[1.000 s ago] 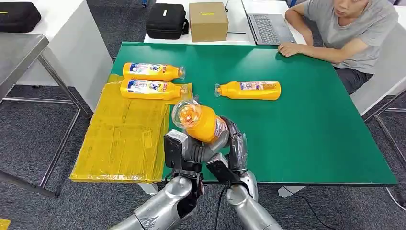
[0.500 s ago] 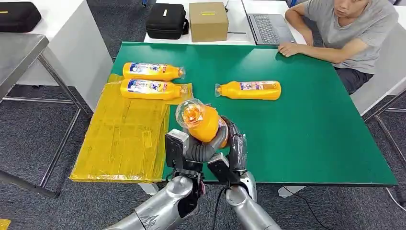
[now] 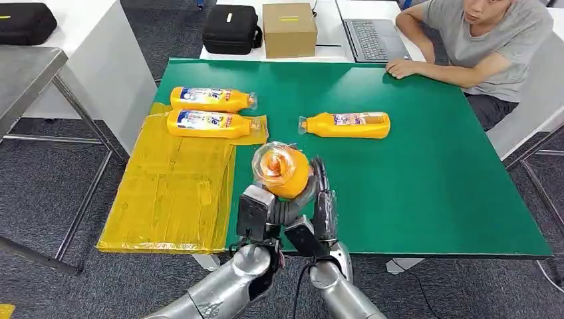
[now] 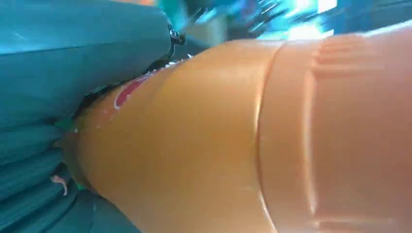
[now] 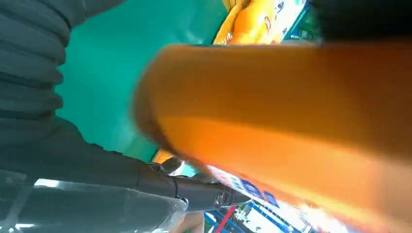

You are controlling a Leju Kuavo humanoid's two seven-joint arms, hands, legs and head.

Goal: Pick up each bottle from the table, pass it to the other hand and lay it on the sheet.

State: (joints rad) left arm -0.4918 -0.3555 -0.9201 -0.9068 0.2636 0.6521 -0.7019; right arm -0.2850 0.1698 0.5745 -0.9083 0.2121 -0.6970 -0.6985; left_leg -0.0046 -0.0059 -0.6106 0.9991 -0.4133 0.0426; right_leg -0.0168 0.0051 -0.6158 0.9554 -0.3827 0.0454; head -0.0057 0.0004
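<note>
An orange bottle [image 3: 282, 171] is held up over the near edge of the green table [image 3: 432, 186], its clear-wrapped cap pointing toward my head. My left hand [image 3: 266, 207] wraps its thumb around the body from the left, and the bottle [image 4: 243, 145] sits close against that palm. My right hand [image 3: 324, 199] stands with fingers upright against the bottle's right side, the bottle [image 5: 291, 111] lying between its thumb and fingers. The yellow sheet [image 3: 173, 193] hangs over the table's left side with one bottle [image 3: 209, 123] lying on it and another [image 3: 211, 98] at its far edge. A third bottle [image 3: 346, 124] lies mid-table.
A person [image 3: 485, 40] sits at the far right corner, a forearm [image 3: 432, 70] resting on the table. Behind the table stand a cardboard box [image 3: 289, 30], a black bag [image 3: 231, 28] and a laptop [image 3: 376, 36]. A metal table [image 3: 26, 73] is at left.
My left hand has turned a little with the held bottle, and the bottle has tipped so its cap faces me more squarely. The lying bottles have not moved.
</note>
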